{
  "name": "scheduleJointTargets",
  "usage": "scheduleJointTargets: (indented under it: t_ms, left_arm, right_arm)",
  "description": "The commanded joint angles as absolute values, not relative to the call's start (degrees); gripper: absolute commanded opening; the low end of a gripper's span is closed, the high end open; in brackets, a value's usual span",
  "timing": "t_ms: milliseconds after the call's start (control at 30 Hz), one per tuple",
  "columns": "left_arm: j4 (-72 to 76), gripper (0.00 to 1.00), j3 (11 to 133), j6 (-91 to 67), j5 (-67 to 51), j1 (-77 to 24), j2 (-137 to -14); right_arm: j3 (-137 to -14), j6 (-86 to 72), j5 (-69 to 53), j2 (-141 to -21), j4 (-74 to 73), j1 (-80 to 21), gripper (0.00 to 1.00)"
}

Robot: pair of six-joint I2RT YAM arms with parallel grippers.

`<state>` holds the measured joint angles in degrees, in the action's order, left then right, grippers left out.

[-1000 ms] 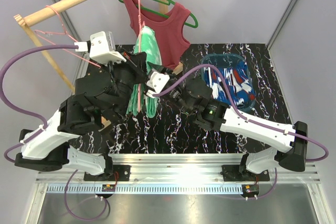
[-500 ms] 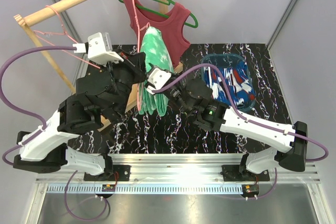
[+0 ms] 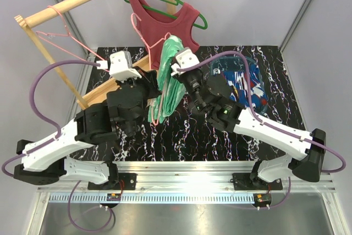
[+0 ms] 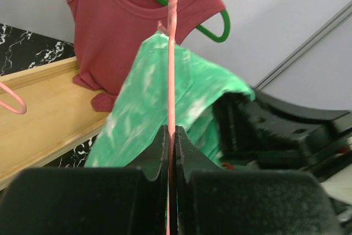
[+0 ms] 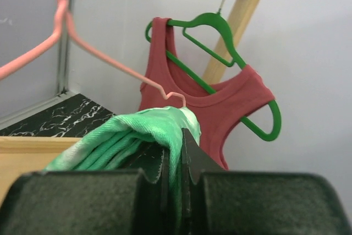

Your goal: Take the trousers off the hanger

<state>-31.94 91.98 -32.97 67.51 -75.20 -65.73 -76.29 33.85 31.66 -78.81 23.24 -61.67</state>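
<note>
Since the earlier frames the left arm has dropped and the right arm has swung to the right, carrying the pink hanger and the green tie-dye trousers closer to the dark red tank top. The hanger now sits tilted, with its hook free in the air.

The step in hand looks like sliding this second pair off the hanger. The blue patterned trousers already lie apart in a bluish tub on the right of the tabletop.

The left end effector has its fingers pressed together on the thin pink wire, which runs straight up between them. The right end effector is nearly closed too, pinching the folded top edge of the green fabric just beside the hanger's bend. The rest of the cloth drapes down towards the tabletop.

The cloth appears still partly hung over the wire, so the job is not finished. The next move probably calls for the two arms to draw apart, the right pulling the fabric sideways off the hanger while the left holds the wire steady. The loose folds could snag on the hanger's bend.
</note>
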Motion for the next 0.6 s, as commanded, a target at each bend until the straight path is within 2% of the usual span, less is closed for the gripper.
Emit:
scheduleJointTargets:
  t_ms: [0, 367, 567]
  left_arm:
    - [-35.05, 0.00, 91.58, -38.75, 65.48, -72.96, -65.39]
    - [-38.05, 0.00, 81.13, -46.93, 56.52, -66.98, -65.47]
    - [-37.97, 0.00, 78.14, -47.90, 55.19, -65.66, -66.80]
  right_arm:
    - [-83.48, 31.64, 34.63, -74.09, 31.30, -59.33, 0.00]
    - [-105.44, 30.23, 37.18, -74.09, 8.90, -47.82, 0.00]
    - [-111.18, 37.34, 43.14, -74.27, 4.84, -46.32, 0.00]
